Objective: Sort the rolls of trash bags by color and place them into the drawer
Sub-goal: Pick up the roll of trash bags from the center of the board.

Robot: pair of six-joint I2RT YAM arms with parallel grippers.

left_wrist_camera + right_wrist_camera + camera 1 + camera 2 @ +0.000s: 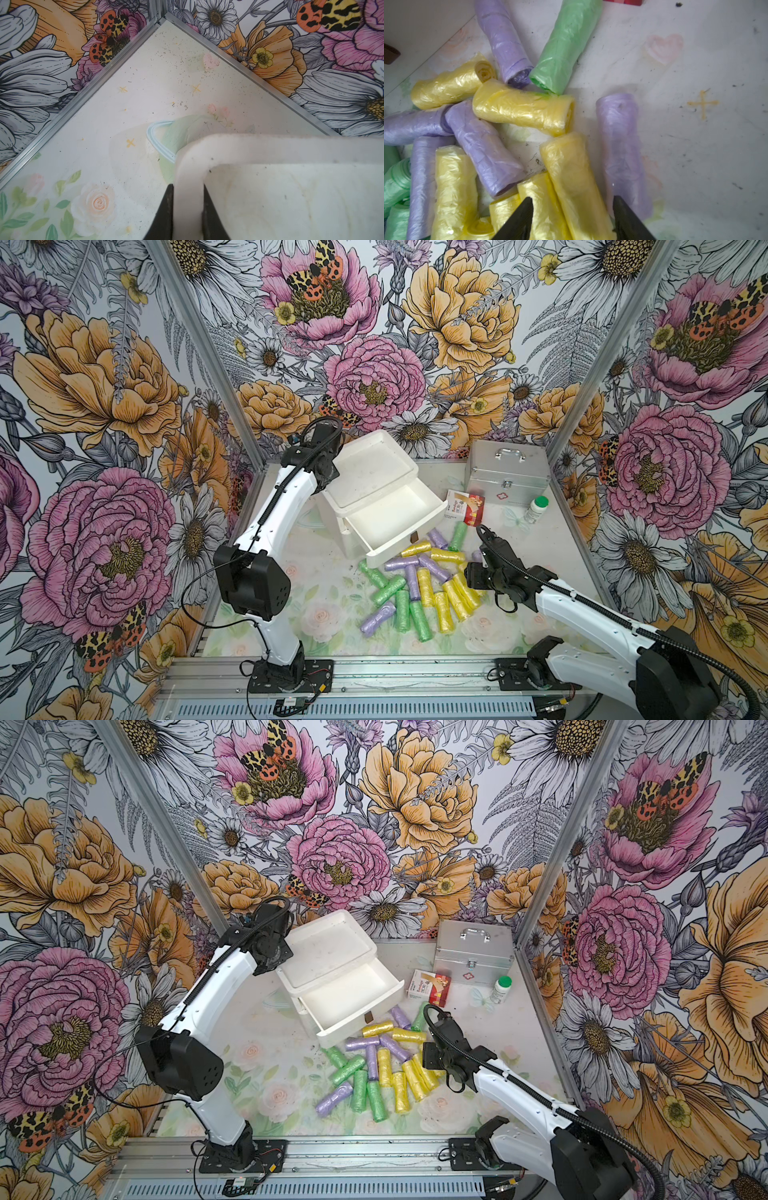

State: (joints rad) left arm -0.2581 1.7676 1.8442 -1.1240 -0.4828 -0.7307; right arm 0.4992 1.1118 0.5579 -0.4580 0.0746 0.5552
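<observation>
The rolls of trash bags (pixel 419 585) lie in a loose pile of yellow, green and lilac in front of the drawer (pixel 409 545), which is pulled out and has nothing in it. In both top views my right gripper (pixel 471 578) hangs low over the pile's right side. In the right wrist view the right gripper (pixel 572 198) is open, its fingertips on either side of a yellow roll (pixel 571 166), with a lilac roll (pixel 620 145) just outside one finger. My left gripper (pixel 188 207) is shut on the rim of the drawer unit's top tray (pixel 270 147).
A silver case (pixel 507 472) stands at the back right. A red and white box (pixel 465 508) and a white bottle with a green cap (pixel 536 509) are in front of it. Flowered walls close in the back and both sides.
</observation>
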